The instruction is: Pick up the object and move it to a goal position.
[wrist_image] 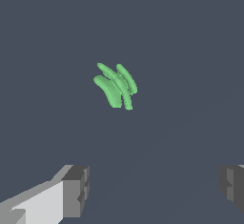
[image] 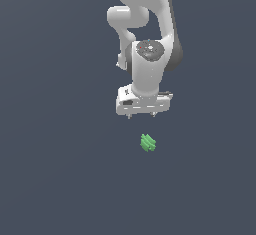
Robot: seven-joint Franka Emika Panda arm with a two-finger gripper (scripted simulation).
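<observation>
The object (image: 147,142) is a small bright green ridged chunk lying on the dark grey floor. It also shows in the wrist view (wrist_image: 116,85), with several curved ridges. My white gripper (image: 142,115) hangs above it, a little toward the exterior view's left, with a clear gap between the fingertips and the object. The gripper (wrist_image: 155,189) is open and empty in the wrist view: the two grey fingers (wrist_image: 76,190) stand far apart and the object lies ahead of them, not between them.
The dark grey floor (image: 60,179) spreads flat all around. The white arm (image: 147,39) rises behind the gripper toward the top of the exterior view. No other object or goal marker shows.
</observation>
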